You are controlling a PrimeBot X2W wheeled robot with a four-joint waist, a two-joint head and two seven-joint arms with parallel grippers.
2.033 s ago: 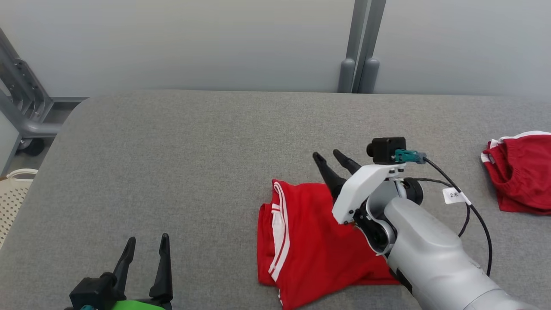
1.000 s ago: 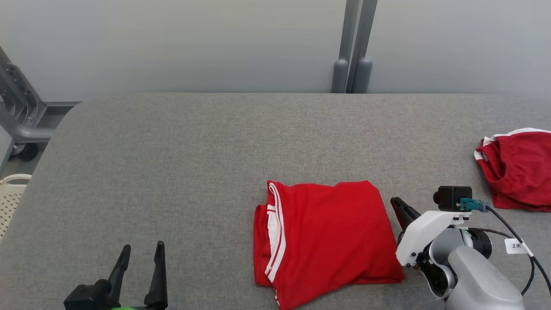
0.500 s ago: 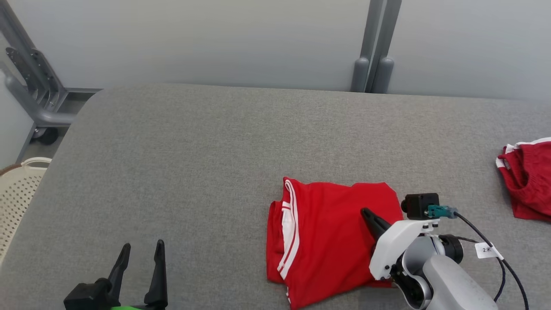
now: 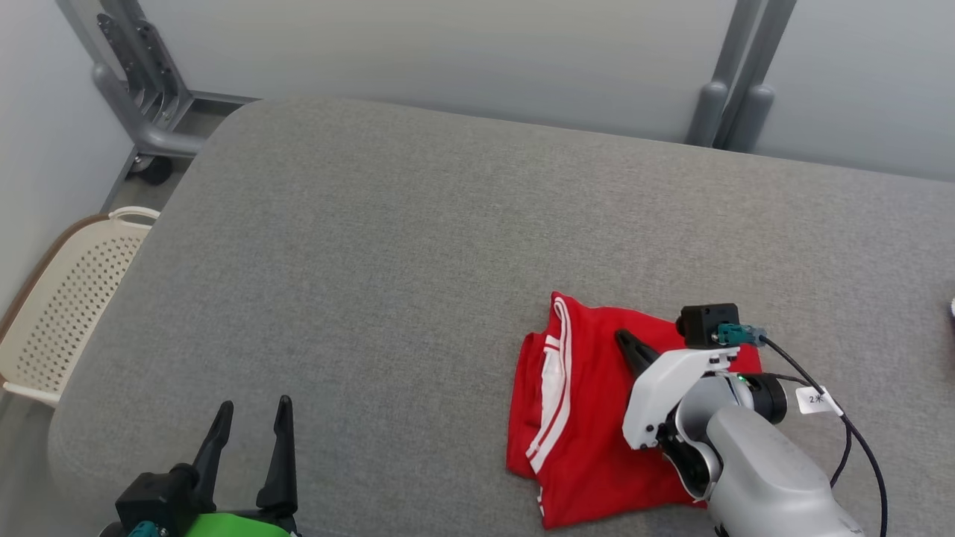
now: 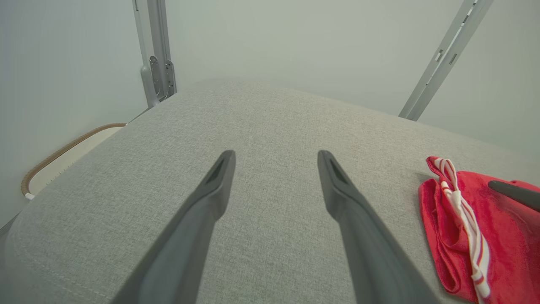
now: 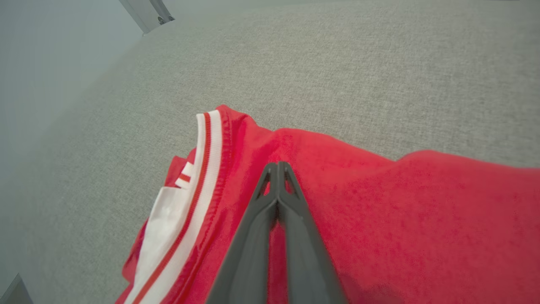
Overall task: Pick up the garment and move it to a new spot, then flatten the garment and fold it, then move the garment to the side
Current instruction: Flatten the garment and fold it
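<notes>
The garment [image 4: 582, 425] is a red jersey with white stripes, folded into a rough rectangle on the grey table [image 4: 388, 246], right of the middle. My right gripper [image 4: 623, 339] is shut, its fingers pressed together and lying over the garment's top layer [image 6: 379, 202], tips [image 6: 277, 164] near the striped collar. Nothing shows between its fingers. My left gripper [image 4: 254, 406] stands open at the lower left over bare table, well apart from the garment. In the left wrist view its fingers [image 5: 219, 185] spread wide, the garment [image 5: 447, 219] at the right.
A cream perforated basket [image 4: 67, 306] sits on the floor beyond the table's left edge. A grey metal frame [image 4: 142, 89] stands at the back left and a post [image 4: 735, 89] at the back right. A cable [image 4: 843, 425] trails from my right wrist.
The camera has swung, shifting the whole picture. My right gripper has come from beside the garment's right edge onto its top and has shut. My left gripper has stayed open.
</notes>
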